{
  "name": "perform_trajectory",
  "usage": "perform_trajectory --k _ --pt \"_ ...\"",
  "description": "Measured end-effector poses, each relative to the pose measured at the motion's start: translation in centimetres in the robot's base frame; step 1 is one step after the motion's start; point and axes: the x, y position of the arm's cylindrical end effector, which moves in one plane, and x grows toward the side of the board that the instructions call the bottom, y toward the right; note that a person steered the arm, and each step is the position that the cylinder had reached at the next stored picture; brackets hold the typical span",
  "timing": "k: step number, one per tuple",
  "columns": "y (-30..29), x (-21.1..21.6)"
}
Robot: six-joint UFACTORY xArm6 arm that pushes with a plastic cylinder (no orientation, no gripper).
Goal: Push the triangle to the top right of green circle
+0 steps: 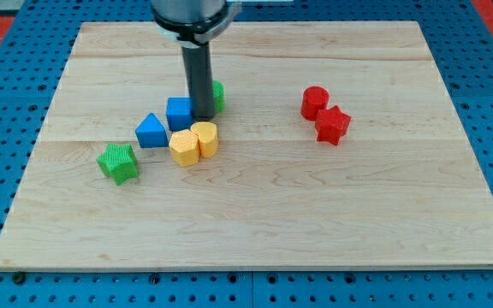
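Note:
A blue triangle block [151,131] lies left of centre on the wooden board [255,214]. A green circle block [216,95] sits up and to its right, mostly hidden behind the rod. My tip [204,116] rests between the blue square block [180,113] and the green circle, touching or nearly touching both. The triangle is left of and slightly below my tip, with the blue square between them.
Two yellow blocks [184,148] [205,138] sit touching just below the blue square. A green star [117,162] lies at the lower left. A red circle block [314,102] and a red star [333,125] sit together at the right.

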Motion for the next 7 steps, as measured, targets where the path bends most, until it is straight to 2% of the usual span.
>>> perform_trajectory --k 2,3,5,7 --pt "-6.8 -1.8" --pt "-3.8 -2.3" --pt "-2.2 2.8" --pt "-3.5 4.9"
